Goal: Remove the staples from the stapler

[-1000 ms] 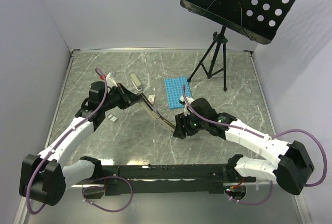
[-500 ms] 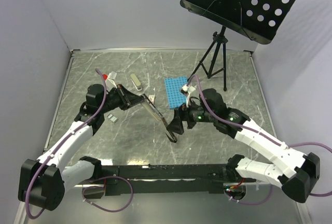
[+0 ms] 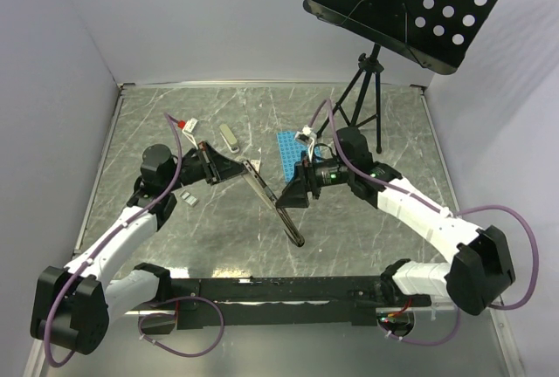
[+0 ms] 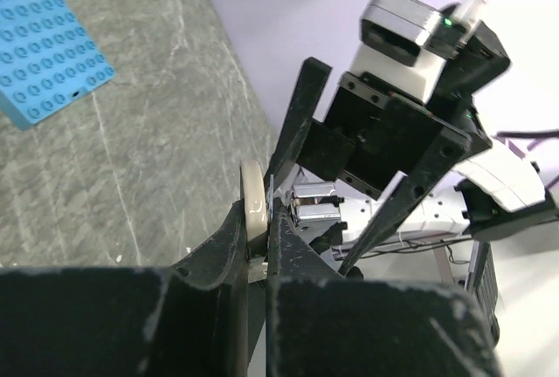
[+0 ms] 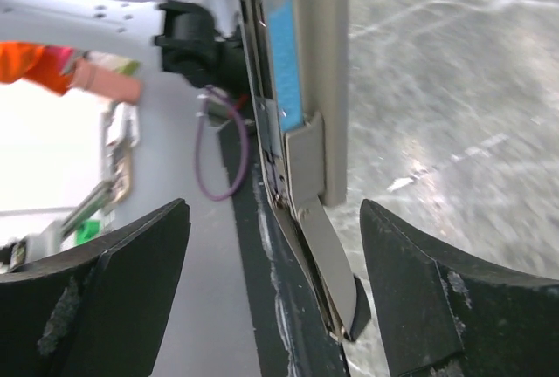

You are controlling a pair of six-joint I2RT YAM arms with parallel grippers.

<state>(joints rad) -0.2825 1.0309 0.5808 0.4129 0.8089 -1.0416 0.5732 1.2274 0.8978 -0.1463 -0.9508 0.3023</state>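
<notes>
Above the table, the stapler slants out from the left gripper, whose jaws pinch one end of it (nearly closed). The right gripper stands wide, a finger on either side of the stapler's middle, clear of it.

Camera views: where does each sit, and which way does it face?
Top external: above, behind the arms, looking down at the table; both arms show.
Left wrist: on the left arm; its left end effector, clamping the stapler, faces the right end effector.
Right wrist: on the right arm, facing the stapler between its open fingers.
Shared: all show the stapler.
</notes>
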